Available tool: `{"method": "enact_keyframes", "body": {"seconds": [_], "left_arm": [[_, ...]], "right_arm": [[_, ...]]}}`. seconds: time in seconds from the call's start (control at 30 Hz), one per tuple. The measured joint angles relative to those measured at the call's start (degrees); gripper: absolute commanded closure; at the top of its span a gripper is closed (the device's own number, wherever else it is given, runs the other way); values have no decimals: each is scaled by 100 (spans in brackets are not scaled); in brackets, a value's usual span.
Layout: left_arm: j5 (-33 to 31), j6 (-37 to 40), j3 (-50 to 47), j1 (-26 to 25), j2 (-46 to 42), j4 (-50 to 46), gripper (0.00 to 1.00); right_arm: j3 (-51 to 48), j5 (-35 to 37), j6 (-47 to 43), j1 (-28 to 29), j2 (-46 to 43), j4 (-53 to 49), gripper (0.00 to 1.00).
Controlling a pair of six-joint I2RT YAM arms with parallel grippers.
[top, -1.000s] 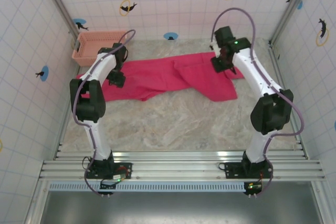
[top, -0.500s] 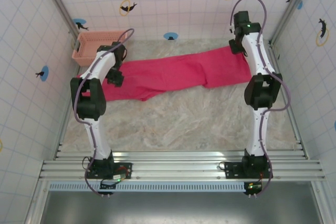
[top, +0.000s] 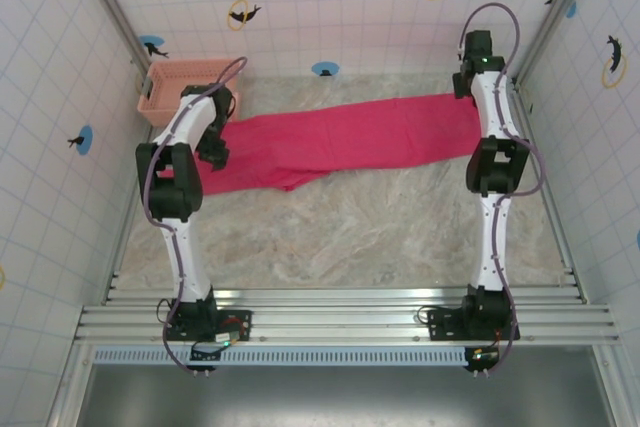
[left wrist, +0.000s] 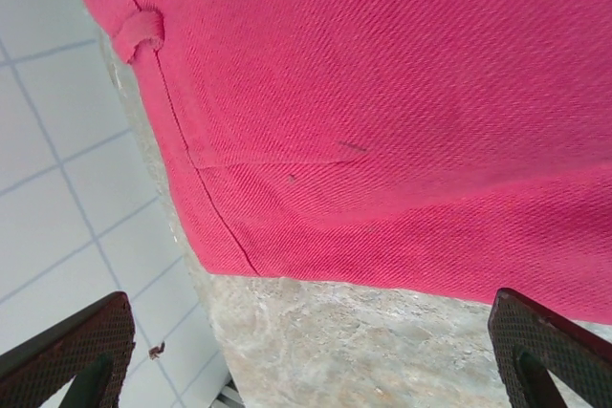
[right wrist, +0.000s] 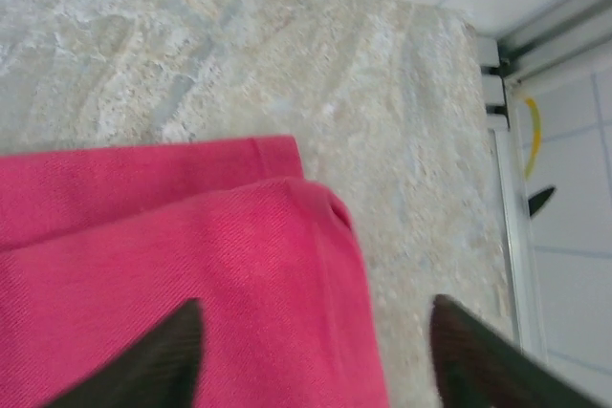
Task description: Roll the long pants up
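From above: shows the long pants [top: 340, 137] stretched flat in a long band across the far part of the worktop [top: 350, 237], left end near a pink basket [top: 185, 82]. Places the left hand [top: 215, 150] over the left end, the right hand [top: 470, 79] at the right end.

Left wrist: shows the left hand [left wrist: 306, 355] spread wide, gripping nothing, above the cloth's edge.

Right wrist: shows the right hand [right wrist: 320, 360] parted, blurred, gripping nothing, over a leg end lying flat.
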Motion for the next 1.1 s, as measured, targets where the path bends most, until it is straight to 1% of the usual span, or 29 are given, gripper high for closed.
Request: {"method": "enact_keyframes", "body": {"seconds": [0.1, 0.3, 0.47, 0.6, 0.77, 0.9, 1.1], "left_arm": [[-24, -63, 4, 92, 2, -39, 3], [-101, -90, 39, 122, 76, -59, 3], [-96, -146, 354, 83, 155, -52, 3], [-103, -205, 605, -127, 192, 35, 3], [-15, -247, 745, -577, 428, 188, 3], [192, -387, 876, -826, 752, 227, 3], [525, -601, 992, -835, 949, 219, 3]], "right_arm": [[22, -70, 131, 24, 85, 216, 16], [-17, -280, 588, -33, -42, 243, 16], [-911, -664, 1003, -402, -776, -127, 16], [-1692, -968, 1250, -918, -1351, -411, 17], [-2605, -1222, 1373, -1410, -1602, -616, 18], [-2999, -1593, 1523, -1534, -1565, -741, 19], [-3001, -2155, 1696, -1447, -1373, -658, 19]]}}
